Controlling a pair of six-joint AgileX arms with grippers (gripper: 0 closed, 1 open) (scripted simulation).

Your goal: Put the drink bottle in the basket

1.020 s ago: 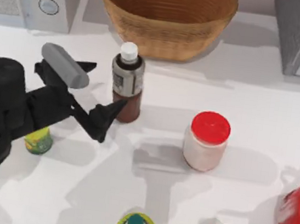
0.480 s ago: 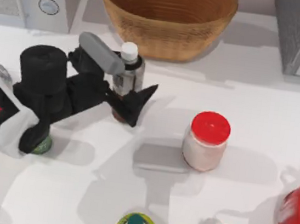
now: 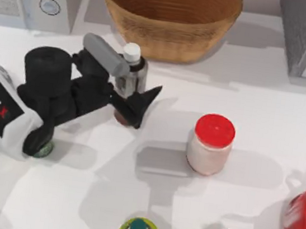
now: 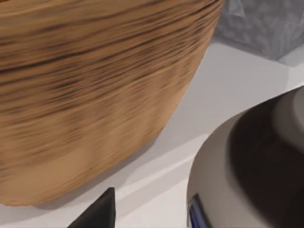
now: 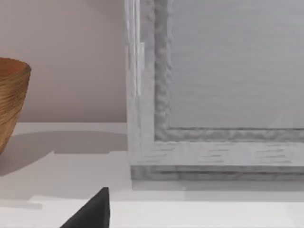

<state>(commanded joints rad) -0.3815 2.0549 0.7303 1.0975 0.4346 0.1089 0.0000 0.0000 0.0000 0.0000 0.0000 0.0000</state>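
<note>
Since a second ago the left gripper [image 3: 126,93] has swung in from the table's left side to the bottle [image 3: 130,77], and over the last half second it has barely shifted, so I judge it is settling a grasp rather than travelling.

From above, the bottle stands upright just in front of the basket [image 3: 169,15], near it but not touching, white cap up. One dark finger [image 3: 140,102] shows on the bottle's near side, the other is hidden behind the grey wrist housing, so the jaws straddle the body around the label band. Whether they are clenched on it or merely around it I cannot tell. Gripping mid-body keeps the cap clear and should let the bottle be lifted upright over the basket's rim, which stands high beside it. A red-lidded jar [image 3: 211,145] stands well apart to the right, out of the path.

Left wrist view: the basket wall [image 4: 95,95] looms close, and the bottle's rounded shoulder [image 4: 237,180] sits at the edge, with one dark fingertip [image 4: 99,211] beside it; the camera looks towards the goal.

Right wrist view: a grey cabinet [image 5: 213,95], the basket's edge [image 5: 12,99] and a dark fingertip [image 5: 92,211]; I take the right arm to be parked.
</note>
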